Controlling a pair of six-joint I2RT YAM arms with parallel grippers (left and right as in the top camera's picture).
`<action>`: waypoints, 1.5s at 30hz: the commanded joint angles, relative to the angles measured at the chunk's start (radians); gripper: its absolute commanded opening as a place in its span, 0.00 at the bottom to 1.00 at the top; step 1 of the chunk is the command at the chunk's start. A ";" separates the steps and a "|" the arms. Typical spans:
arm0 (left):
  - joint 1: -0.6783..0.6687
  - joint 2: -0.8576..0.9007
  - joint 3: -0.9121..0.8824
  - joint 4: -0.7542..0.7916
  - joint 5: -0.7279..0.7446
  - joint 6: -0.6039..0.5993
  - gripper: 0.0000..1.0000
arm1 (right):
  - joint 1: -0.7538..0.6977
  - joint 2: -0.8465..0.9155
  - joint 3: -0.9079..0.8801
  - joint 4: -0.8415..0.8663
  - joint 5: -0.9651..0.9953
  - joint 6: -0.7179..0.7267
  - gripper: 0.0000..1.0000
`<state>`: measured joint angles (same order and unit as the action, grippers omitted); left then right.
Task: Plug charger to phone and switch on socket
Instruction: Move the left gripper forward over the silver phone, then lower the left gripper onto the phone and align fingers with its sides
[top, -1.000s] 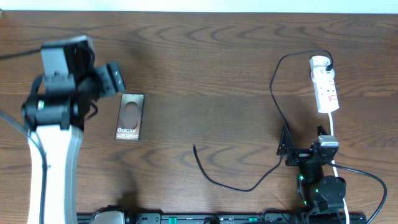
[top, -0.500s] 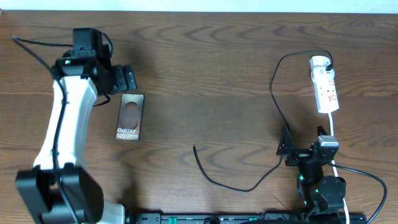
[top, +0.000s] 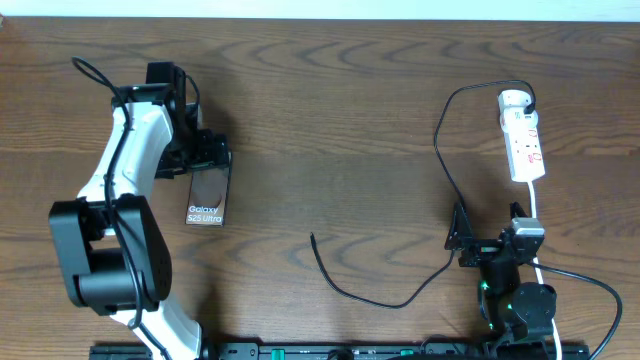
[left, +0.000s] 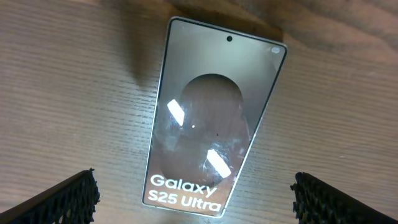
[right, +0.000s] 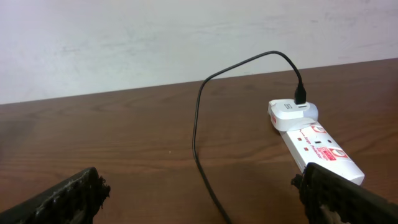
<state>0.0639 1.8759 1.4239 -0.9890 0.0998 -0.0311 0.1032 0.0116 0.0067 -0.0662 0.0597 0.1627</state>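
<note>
Starting at the near right, the right gripper (right: 202, 202) is held well above the table by its near edge, its jaws spread wide and gripping nothing. In its own camera, bare wood and a run of cable are showing between the fingertips. It is sitting exactly where it was a second ago.

The charger (top: 370, 298) is lying slack, its free connector end resting on the wood around the middle of the table, well apart from the phone. From there the black cable is curving right past the right gripper, running far and arching over to a white adapter block (right: 292, 112) at the far, rounded end of the socket (top: 525, 145). None of that has shifted.

Over on the left, the left gripper (top: 208, 155) is now hanging over the phone's (left: 214, 118) far end. A second ago it was off beyond the phone's far left corner. Its jaws are wide open and holding nothing. In the wrist view the fingertips are framing the phone on either side, clear of its edges.

The phone is lying flat, a dark glossy rectangle with a dark round patch, light glinting off it, and white "Galaxy S25 Ultra" lettering at its near end.

The socket, white with red markings, is lying at the far right, trailing its white cord (top: 535, 205) nearward.
</note>
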 joint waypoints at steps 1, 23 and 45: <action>0.004 0.024 -0.002 -0.005 0.005 0.047 0.98 | -0.006 -0.006 -0.001 -0.004 0.002 -0.014 0.99; 0.002 0.032 -0.129 0.113 0.006 0.080 0.98 | -0.006 -0.006 -0.001 -0.004 0.002 -0.014 0.99; 0.002 0.032 -0.177 0.187 0.027 0.084 0.98 | -0.006 -0.006 -0.001 -0.004 0.001 -0.015 0.99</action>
<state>0.0639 1.9022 1.2514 -0.8024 0.1257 0.0345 0.1032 0.0116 0.0067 -0.0662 0.0601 0.1631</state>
